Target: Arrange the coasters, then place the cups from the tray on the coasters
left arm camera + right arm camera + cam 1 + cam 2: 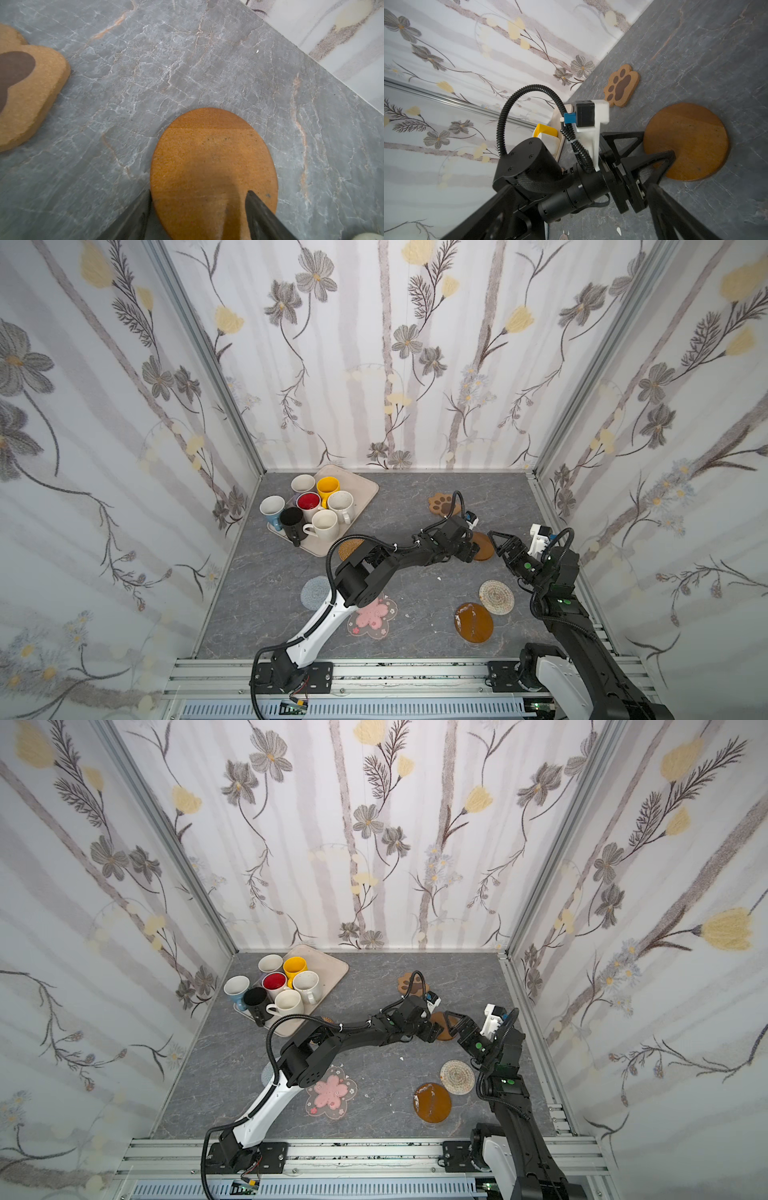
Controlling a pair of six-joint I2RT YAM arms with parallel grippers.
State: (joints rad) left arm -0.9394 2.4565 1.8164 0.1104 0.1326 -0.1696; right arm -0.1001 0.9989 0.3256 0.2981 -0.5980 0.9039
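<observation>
Seven cups (309,502) stand packed on the beige tray (361,483) in the far left corner. The light blue cup (272,506) and black cup (291,517) sit at its left and near rims, and its far right part is bare. The left gripper (471,551) reaches across the middle to a brown wooden round coaster (485,545) lying flat near the right wall. In the left wrist view its fingers (261,209) are spread, one over the disc and the other just off its edge, pinching nothing. The right gripper (498,545) hangs just beside that disc's right edge, jaws wide apart and empty, so the two tools are crowded together. The paw coaster (442,502) lies further back, apart from the disc. At the front right a beige woven coaster (496,596) meets a glossy amber round (473,622). The pink blossom coaster (372,618), the grey-blue crocheted coaster (314,591) and the rattan round (349,549) by the tray's near corner are each partly hidden by the left arm. Bare grey marbled tabletop (415,497) lies between the tray and the paw coaster, and also mid-table. Floral wallpaper (374,344) closes three sides, and an aluminium rail (415,672) runs along the front.
</observation>
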